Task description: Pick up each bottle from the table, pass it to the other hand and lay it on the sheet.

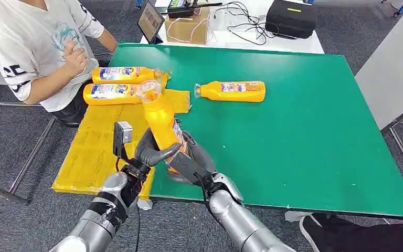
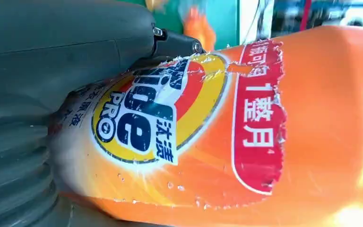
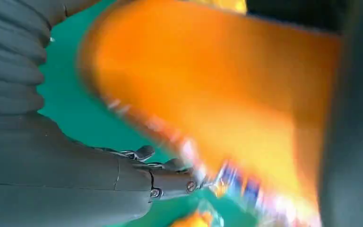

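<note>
Green table (image 1: 294,131); left hand grips glossy orange bottle (image 1: 160,118).

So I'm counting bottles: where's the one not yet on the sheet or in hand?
In the head view, the bottle lies on its side on the green table, right of the yellow sheet.

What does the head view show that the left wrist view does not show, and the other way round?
Head view alone: the yellow sheet with two bottles lying on it, one more bottle lying on the green table, a seated person, and the right hand. Left wrist view alone: the held bottle's label, reading "PRO" with Chinese characters, torn at its edge. Both: the held orange bottle and the left hand at it.
</note>
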Controlling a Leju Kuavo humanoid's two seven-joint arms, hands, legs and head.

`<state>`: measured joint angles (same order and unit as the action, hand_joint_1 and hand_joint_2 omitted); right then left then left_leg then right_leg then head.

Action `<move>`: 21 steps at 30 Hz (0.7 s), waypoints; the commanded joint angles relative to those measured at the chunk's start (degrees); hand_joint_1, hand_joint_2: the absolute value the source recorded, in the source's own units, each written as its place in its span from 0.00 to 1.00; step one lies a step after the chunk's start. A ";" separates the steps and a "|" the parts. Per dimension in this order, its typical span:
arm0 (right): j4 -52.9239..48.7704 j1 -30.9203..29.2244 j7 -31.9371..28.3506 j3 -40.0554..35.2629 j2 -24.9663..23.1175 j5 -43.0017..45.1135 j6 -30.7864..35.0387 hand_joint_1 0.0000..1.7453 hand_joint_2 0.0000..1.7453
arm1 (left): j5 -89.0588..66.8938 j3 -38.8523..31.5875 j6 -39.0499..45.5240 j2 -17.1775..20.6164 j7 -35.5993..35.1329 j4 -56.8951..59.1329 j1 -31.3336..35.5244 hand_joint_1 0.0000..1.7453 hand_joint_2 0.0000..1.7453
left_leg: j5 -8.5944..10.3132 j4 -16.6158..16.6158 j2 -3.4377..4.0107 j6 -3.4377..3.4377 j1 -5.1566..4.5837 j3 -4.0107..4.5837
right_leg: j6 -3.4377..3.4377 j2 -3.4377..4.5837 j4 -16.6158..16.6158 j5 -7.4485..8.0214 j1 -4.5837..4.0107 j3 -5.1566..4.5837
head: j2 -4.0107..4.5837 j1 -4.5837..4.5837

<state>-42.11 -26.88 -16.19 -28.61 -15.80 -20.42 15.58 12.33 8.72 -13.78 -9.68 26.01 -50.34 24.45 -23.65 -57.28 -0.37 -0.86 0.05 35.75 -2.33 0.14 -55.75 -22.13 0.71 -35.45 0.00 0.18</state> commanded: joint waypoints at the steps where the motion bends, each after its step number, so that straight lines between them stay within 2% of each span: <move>1: -11.01 2.37 -1.24 5.72 4.29 4.39 1.40 0.00 1.00 | -6.70 -5.65 9.67 5.48 2.26 7.33 6.87 1.00 1.00 | -0.10 -0.04 -0.04 0.07 0.06 -0.23 | 0.10 -0.09 -0.04 -0.12 -0.08 0.25 | -0.02 -0.02; 3: -13.12 2.87 -1.83 6.43 4.84 5.10 1.60 0.00 1.00 | -10.00 -6.69 12.60 7.53 3.62 10.02 8.49 1.00 1.00 | -0.03 0.02 -0.02 0.06 0.04 -0.14 | 0.07 -0.05 0.01 -0.05 -0.04 0.15 | 0.00 -0.02; 5: -14.04 3.17 -1.70 6.54 5.06 5.24 1.26 0.00 1.00 | -10.85 -7.83 11.97 7.80 4.16 10.95 8.95 1.00 1.00 | -0.08 0.00 0.02 0.08 0.05 -0.22 | 0.10 -0.02 -0.01 -0.08 -0.06 0.21 | -0.02 -0.02; 7: -15.98 3.91 -3.14 7.88 4.96 6.73 2.54 0.00 1.00 | -17.96 -7.09 18.65 9.30 5.38 12.51 9.86 1.00 1.00 | -0.04 0.01 -0.01 0.05 0.04 -0.14 | 0.07 -0.05 0.00 -0.06 -0.05 0.15 | 0.00 -0.02; 9: -19.24 4.68 -4.61 9.11 5.54 8.90 2.75 0.00 1.00 | -26.83 -5.67 23.87 12.38 8.11 15.35 11.37 1.00 1.00 | -0.12 -0.03 -0.03 0.08 0.07 -0.26 | 0.10 -0.08 -0.04 -0.14 -0.08 0.27 | 0.00 -0.02; 15: -20.57 5.07 -4.38 9.20 6.00 9.26 2.18 0.00 1.00 | -27.97 -7.41 22.76 12.70 9.35 16.92 12.08 1.00 1.00 | -0.11 -0.02 0.06 0.07 0.06 -0.25 | 0.09 -0.01 -0.04 -0.11 -0.07 0.25 | 0.00 -0.02; 16: -20.67 5.01 -5.21 9.94 5.79 10.70 2.13 0.00 1.00 | -37.11 -2.99 30.72 14.53 8.16 18.53 12.73 1.00 1.00 | -0.07 -0.01 0.06 0.06 0.05 -0.19 | 0.08 -0.02 -0.02 -0.09 -0.05 0.18 | -0.02 0.00; 17: -21.12 5.09 -5.37 10.11 5.98 11.04 2.06 0.00 1.00 | -40.84 -1.49 32.59 15.73 6.97 20.42 13.58 1.00 1.00 | -0.02 0.01 0.01 0.04 0.04 -0.10 | 0.06 -0.06 -0.01 -0.05 -0.04 0.10 | 0.00 -0.04; 20: -21.25 4.84 -4.79 10.14 6.61 11.59 0.65 0.00 1.00 | -52.03 2.34 34.45 18.89 3.61 27.92 16.71 1.00 1.00 | -0.03 0.00 -0.04 0.04 0.04 -0.09 | 0.06 -0.05 -0.02 -0.05 -0.04 0.09 | -0.02 -0.02; 21: -19.96 4.16 -3.62 9.74 6.95 11.70 -1.12 0.00 1.00 | -56.27 4.41 32.61 19.84 0.07 30.85 18.06 1.00 1.00 | -0.09 -0.04 0.02 0.07 0.06 -0.19 | 0.09 0.01 -0.06 -0.09 -0.07 0.17 | -0.02 -0.04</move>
<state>-62.27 -20.95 -21.22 -20.17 -11.08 -9.75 17.72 -26.73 3.57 17.28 3.24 33.33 -37.94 33.51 -23.64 -57.28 -0.38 -0.86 0.06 35.76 -2.33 0.15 -55.77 -22.13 0.71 -35.47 -0.02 0.13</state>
